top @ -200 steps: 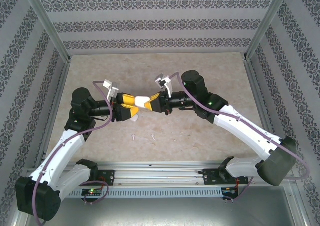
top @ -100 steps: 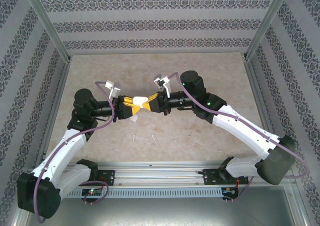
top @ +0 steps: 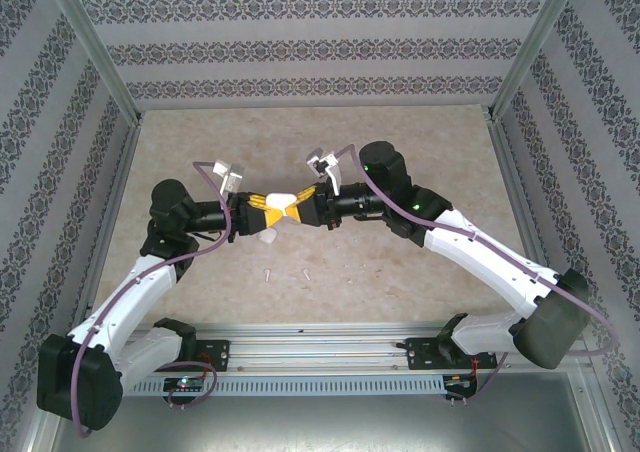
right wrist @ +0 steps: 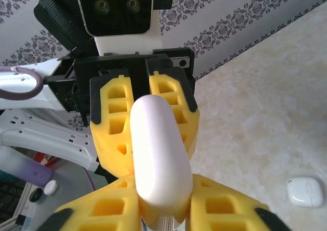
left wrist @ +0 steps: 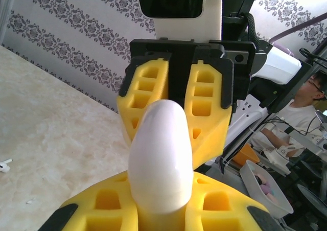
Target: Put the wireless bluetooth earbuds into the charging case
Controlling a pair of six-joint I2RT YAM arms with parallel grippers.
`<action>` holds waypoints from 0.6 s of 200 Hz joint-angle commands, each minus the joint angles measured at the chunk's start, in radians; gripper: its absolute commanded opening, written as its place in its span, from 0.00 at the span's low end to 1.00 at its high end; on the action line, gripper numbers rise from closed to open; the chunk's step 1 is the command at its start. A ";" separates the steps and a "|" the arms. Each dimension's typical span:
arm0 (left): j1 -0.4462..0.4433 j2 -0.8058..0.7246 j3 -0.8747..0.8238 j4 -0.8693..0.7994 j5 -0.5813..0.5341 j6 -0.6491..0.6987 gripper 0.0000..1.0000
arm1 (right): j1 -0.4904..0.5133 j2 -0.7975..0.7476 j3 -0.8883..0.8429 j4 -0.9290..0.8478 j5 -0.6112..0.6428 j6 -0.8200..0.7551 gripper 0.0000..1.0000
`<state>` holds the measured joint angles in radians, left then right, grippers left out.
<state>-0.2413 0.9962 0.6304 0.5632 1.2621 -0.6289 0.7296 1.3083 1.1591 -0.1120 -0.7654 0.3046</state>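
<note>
walls (top: 320, 52): grey damask-striped wallpaper | tabletop (top: 420, 152): beige marbled | frame (top: 95, 57): aluminium posts | light: bright, even

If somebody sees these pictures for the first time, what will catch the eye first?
The two arms meet above the middle of the table: the left gripper and the right gripper face each other, with one white charging case between their yellow fingers. Below them, two tiny white earbuds lie on the table, and a second white case lies near.

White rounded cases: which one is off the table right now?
The small white rounded plastic case up in the left gripper; the other white case lies on the beige table.
</note>
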 commanded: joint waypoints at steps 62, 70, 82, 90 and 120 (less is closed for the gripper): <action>-0.010 -0.020 -0.035 0.037 0.020 0.171 0.00 | -0.017 0.097 0.078 -0.012 0.144 0.019 0.44; -0.010 -0.027 -0.038 0.027 0.017 0.194 0.00 | -0.022 0.105 0.083 -0.004 0.135 0.028 0.45; -0.009 -0.032 -0.038 -0.014 0.006 0.228 0.00 | -0.025 0.114 0.088 0.002 0.125 0.036 0.46; -0.009 -0.038 -0.039 -0.044 -0.002 0.251 0.00 | -0.028 0.118 0.091 0.000 0.117 0.040 0.46; -0.010 -0.050 -0.047 -0.127 -0.028 0.314 0.00 | -0.048 0.114 0.084 -0.006 0.117 0.055 0.48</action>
<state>-0.2329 0.9840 0.5945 0.4950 1.1576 -0.4274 0.7105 1.4048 1.2156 -0.1535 -0.7132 0.3267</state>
